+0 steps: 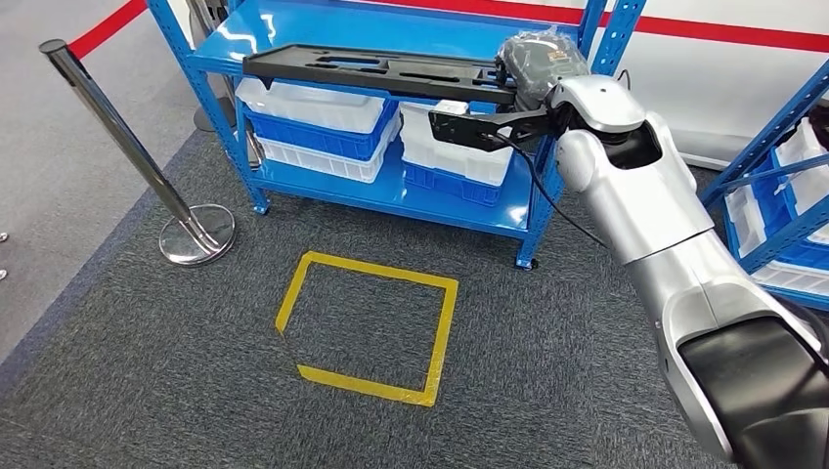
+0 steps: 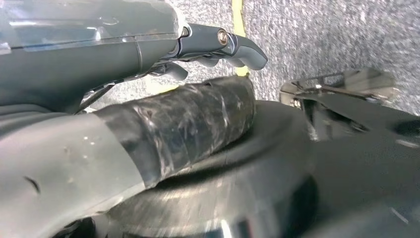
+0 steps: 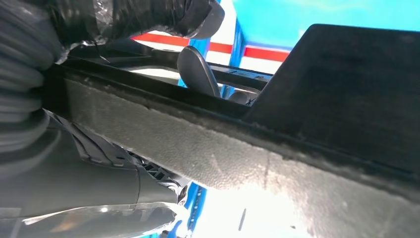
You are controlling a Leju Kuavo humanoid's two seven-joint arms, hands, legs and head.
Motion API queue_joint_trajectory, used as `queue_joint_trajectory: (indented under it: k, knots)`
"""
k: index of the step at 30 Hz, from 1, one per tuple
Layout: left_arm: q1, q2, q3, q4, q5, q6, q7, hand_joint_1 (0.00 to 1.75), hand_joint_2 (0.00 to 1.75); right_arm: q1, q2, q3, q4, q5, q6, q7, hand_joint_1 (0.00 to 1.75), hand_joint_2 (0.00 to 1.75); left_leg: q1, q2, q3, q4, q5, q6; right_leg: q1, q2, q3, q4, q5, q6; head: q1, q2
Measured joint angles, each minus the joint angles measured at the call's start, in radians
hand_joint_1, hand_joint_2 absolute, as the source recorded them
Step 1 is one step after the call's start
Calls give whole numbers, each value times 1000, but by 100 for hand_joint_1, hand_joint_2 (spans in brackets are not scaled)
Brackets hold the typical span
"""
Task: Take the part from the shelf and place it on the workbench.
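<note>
The right hand grips one end of the long black part, fingers wrapped around its edge, holding it level at the blue shelf's top tier. This looks like the take-off step; next comes carrying it clear toward the worktop. The left hand hangs with fingers curled, holding nothing.

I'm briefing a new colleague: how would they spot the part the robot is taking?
Find the blue metal shelf. At its top level the right hand grips a long flat black plastic part with cut-out slots. The white and blue bins below are boxy.
</note>
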Motion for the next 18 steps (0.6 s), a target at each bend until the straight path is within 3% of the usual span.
queue_joint_trajectory:
  k: [1, 3, 4, 6, 7, 8, 9, 11, 12, 13, 14, 15, 16, 17, 18]
  knots:
    - [-1, 0, 0, 0, 0, 0, 0, 0, 0, 0, 1, 0, 1, 0, 0, 0, 175, 175, 2, -1, 44, -62, 8, -10, -3, 0, -16, 12, 4, 7, 0, 0]
    - [-1, 0, 0, 0, 0, -2, 0, 0, 0, -1, 5, 1, 1, 1, -1, 1, 175, 175, 2, -6, 102, -160, -9, -6, -2, 3, -39, 29, 15, 20, 0, 0]
    - [-1, 0, 0, 0, 0, -2, 0, 0, 0, -1, 6, 1, 2, 1, -1, 1, 175, 175, -2, -9, 108, -176, -19, 3, 0, 5, -45, 31, 24, 27, 1, 0]
    - [-1, 1, 0, 0, 0, -3, 0, 0, 0, -1, 7, 2, 6, 2, -1, 1, 175, 175, -2, -9, 94, -177, -8, 27, 1, 6, -53, 28, 38, 39, 2, 0]
    - [-2, 0, 0, 0, 0, -3, 1, 0, 0, -1, 7, 2, 8, 2, -1, 1, 175, 175, -2, -7, 84, -178, 1, 39, 0, 7, -61, 36, 25, 43, 2, 0]
    - [-4, 0, 0, 0, 0, -3, 1, 0, 0, -2, 7, 2, 11, 2, -1, 1, 175, 175, -2, -4, 73, -180, 13, 52, -1, 7, -72, 61, -7, 46, 3, 0]
    - [-4, 1, 0, 0, 1, -3, 2, 0, 0, -3, 7, 3, 13, 3, -1, 1, 175, 175, -3, -2, 60, -181, 25, 62, -1, 7, -86, 107, -56, 46, 4, 0]
    - [-5, 1, 0, 0, 1, -3, 3, 0, 0, -3, 8, 3, 17, 3, 0, 0, 175, 175, -11, -1, 33, -180, 47, 74, 4, 8, -109, 235, -150, 43, 4, 0]
    - [-5, 1, 0, 0, 1, -3, 3, 0, 0, -3, 8, 4, 20, 4, 0, 0, 175, 175, -17, -1, 20, -179, 57, 77, 9, 8, -111, 288, -170, 38, 4, 0]
    - [-4, 1, 0, 0, 1, -3, 3, 0, 0, -2, 8, 4, 23, 5, 0, 0, 175, 175, -24, -2, 8, -179, 66, 80, 15, 9, -101, 314, -166, 29, 4, 0]
    - [-4, 1, 0, 0, 1, -3, 1, 0, 0, -2, 9, 4, 26, 6, 0, 1, 175, 175, -31, -4, -3, -179, 75, 83, 23, 10, -75, 306, -144, 16, 4, 0]
    - [-4, 1, 0, 0, 1, -3, 0, 0, 0, -3, 9, 5, 28, 8, 0, 1, 175, 175, -39, -6, -12, -179, 83, 87, 34, 12, -34, 262, -117, -3, 4, 0]
    - [-4, -3, 0, -1, 1, -4, -2, 0, 0, -4, 11, 5, 30, 9, 0, 1, 175, 175, -42, -6, -20, -180, 91, 89, 47, 14, 15, 196, -106, -30, 4, 0]
    - [-4, -5, 0, -2, 1, -4, -4, 0, 0, -6, 14, 5, 30, 11, 0, 1, 175, 175, -44, -7, -26, -181, 100, 89, 60, 15, 65, 120, -108, -54, 3, 0]
    - [-4, -8, 0, -3, 1, -5, -5, 0, 0, -9, 16, 5, 30, 12, 0, 1, 175, 175, -42, -6, -29, -184, 109, 87, 70, 15, 102, 61, -117, -70, 2, 0]
